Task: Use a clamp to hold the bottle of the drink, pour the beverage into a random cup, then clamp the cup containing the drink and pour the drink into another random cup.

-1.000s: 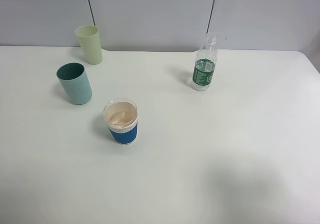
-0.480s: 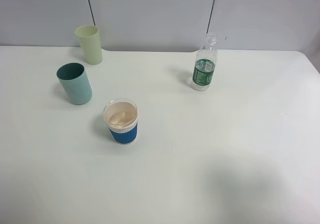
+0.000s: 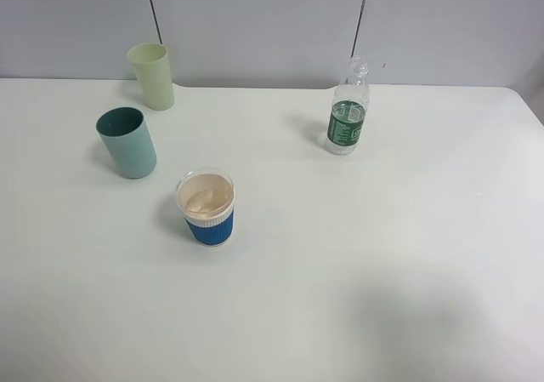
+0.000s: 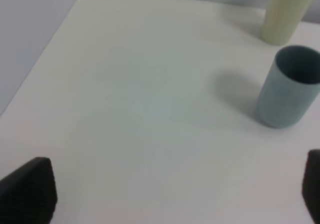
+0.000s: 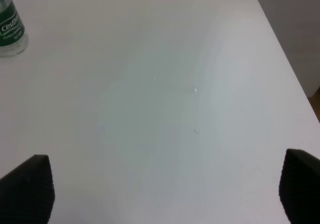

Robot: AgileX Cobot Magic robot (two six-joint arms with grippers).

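Bottle (image 3: 348, 114) of the drink stands upright on the white table (image 3: 382, 254), far and to the right, its long axis vertical and its open neck pointing up; we see no cap on it. A green label goes around its middle, and the right wrist view shows only its lower part (image 5: 10, 27). Well apart on the left stands the teal tumbler (image 3: 127, 142), mouth up, and we see it also in the left wrist view (image 4: 290, 87). Nearer to us and a little to the right of it is the blue-sleeved cup (image 3: 206, 208), mouth up too, with a peach-cream inside. Far left, close to the wall, stands the pale yellow-green tumbler (image 3: 152, 76). We see the left gripper (image 4: 165, 191) with its fingers spread wide over bare table, holding nothing. The right gripper (image 5: 165, 189) also has its fingers spread and holds nothing. Compared with the earlier frames, we find no difference: all four vessels keep their places.
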